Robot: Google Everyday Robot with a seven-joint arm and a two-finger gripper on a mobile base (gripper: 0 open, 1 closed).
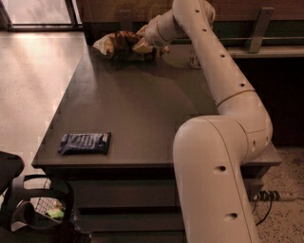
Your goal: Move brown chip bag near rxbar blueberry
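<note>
Table (142, 104): rxbar blueberry (84, 143) near front; brown chip bag (118, 43) far (gripper (150, 46) there).

1. The arm (223, 76) is cream-white, built of thick rounded tubes with smooth, bulbous joints.
2. Small dark round holes dot its shells.
3. A thin seam rings one segment.
4. The gripper (148, 43), equally pale, sits at the far end of the table (133, 104).

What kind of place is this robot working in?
Probably an office break area: a dark table holding snacks, a brown chip bag and an rxbar blueberry, on polished floor by glass doors. The hand is at the bag.
</note>
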